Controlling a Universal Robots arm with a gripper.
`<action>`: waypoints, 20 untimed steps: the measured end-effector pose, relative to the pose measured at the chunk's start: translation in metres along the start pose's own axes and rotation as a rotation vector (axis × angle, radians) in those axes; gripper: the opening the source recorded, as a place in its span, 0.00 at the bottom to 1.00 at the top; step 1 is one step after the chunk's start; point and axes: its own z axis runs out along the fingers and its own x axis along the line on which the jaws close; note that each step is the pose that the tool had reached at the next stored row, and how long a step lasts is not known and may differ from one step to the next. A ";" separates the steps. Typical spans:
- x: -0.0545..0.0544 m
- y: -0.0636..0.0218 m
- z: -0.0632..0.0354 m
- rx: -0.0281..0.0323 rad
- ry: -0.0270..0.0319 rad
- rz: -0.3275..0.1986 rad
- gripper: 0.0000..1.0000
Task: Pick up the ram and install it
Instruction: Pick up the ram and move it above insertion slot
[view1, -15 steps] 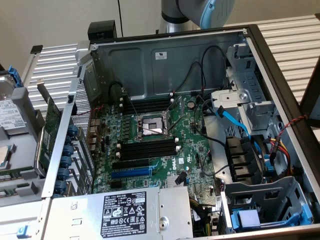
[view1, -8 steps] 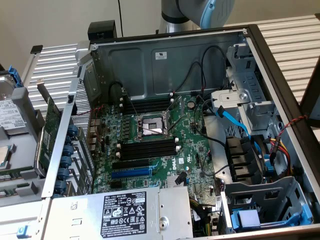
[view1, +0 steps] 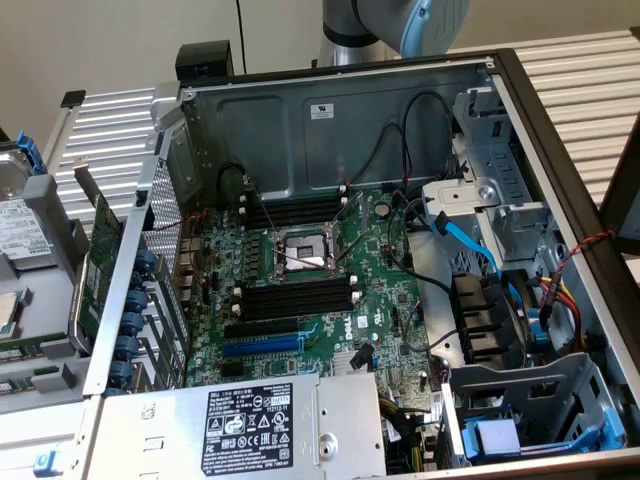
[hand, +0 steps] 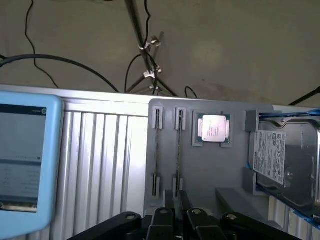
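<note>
Two ram sticks stand on edge in slots of a grey tray (hand: 210, 170): one ram (hand: 179, 145) and a second ram (hand: 157, 145) beside it. My gripper (hand: 176, 215) hangs over the near end of the first stick, its black fingers (hand: 169, 202) only a little apart, one on each side of that stick's line, holding nothing. In the exterior view the arm (view1: 400, 25) is behind the open computer case (view1: 560, 170). The black memory slots (view1: 300, 297) on the motherboard lie beside the processor socket (view1: 305, 255).
A processor chip (hand: 213, 128) and a hard drive (hand: 285, 160) share the tray. A blue-framed screen (hand: 25, 160) lies on the ribbed table. A green expansion card (view1: 100, 260) stands outside the case wall. Cables cross the case and the floor.
</note>
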 end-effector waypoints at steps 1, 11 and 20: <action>0.000 0.0000 0.0011 -0.0001 0.0000 0.000 0.24; 0.004 0.0001 0.0173 0.0001 -0.0014 0.001 0.42; 0.009 0.0002 0.0332 -0.0036 -0.0047 0.024 0.42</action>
